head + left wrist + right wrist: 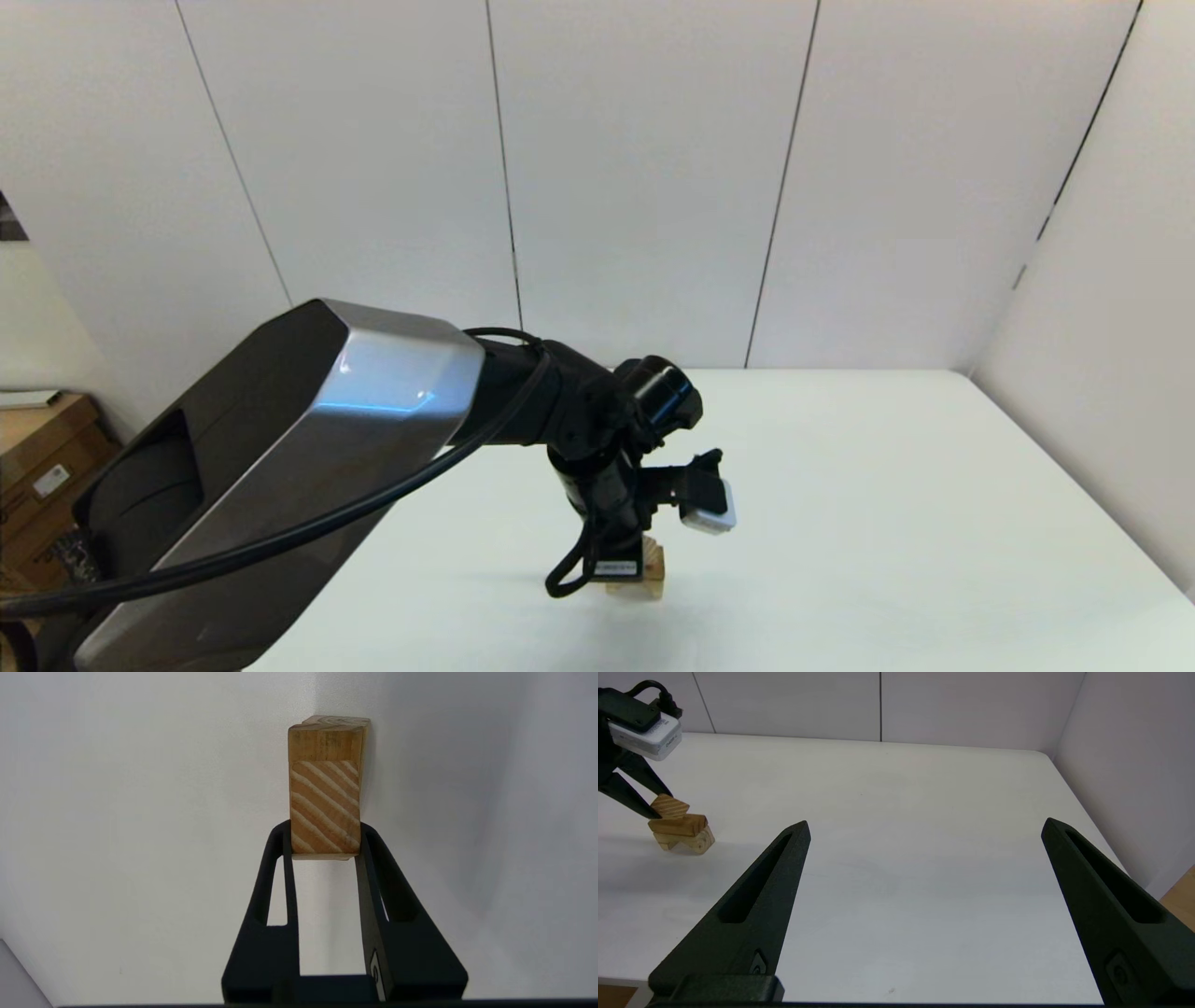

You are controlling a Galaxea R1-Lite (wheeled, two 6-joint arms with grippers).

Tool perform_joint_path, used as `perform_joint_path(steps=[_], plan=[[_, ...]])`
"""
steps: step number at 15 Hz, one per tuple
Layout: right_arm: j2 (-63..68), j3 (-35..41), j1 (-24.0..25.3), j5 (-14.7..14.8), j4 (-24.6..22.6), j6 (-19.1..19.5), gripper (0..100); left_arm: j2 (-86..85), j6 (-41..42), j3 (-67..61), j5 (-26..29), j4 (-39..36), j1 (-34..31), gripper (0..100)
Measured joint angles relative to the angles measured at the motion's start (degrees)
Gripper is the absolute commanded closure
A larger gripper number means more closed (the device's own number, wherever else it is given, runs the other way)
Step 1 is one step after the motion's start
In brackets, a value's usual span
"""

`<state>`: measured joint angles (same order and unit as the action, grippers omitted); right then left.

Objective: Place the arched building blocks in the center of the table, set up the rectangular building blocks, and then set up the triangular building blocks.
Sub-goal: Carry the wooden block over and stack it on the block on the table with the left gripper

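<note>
On the large white-topped table point(887, 485), the light-brown wooden arched block point(686, 842) with its curved hollow facing down already stood toward the middle, and the plain solid light-brown oblong block point(678, 825) lay flat across its top. So two of the three steps looked finished. The left gripper point(325, 842) was down over that little stack, its black fingers point(286, 858) clamped on the sides of the small roof-shaped wooden prism with striped grain point(325, 807). The prism sat at or just above the oblong block; whether it already rested there I could not tell. What seemed left was to settle it and let go. The right gripper point(924, 830) hovered well apart from the stack over bare tabletop, fingers spread wide with nothing between them. A small white label on the left wrist point(614, 567) and print on the white camera module point(649, 737) were too small to read.
</note>
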<state>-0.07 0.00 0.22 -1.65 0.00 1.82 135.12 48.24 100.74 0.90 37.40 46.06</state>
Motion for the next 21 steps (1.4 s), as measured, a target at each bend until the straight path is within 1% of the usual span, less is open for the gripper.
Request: perform_joint_path(steps=[21], plan=[[0.0,0.0,0.0,0.0,0.0,0.0,0,1.1,0.8,1.2,-0.7,0.0,0.4,100]])
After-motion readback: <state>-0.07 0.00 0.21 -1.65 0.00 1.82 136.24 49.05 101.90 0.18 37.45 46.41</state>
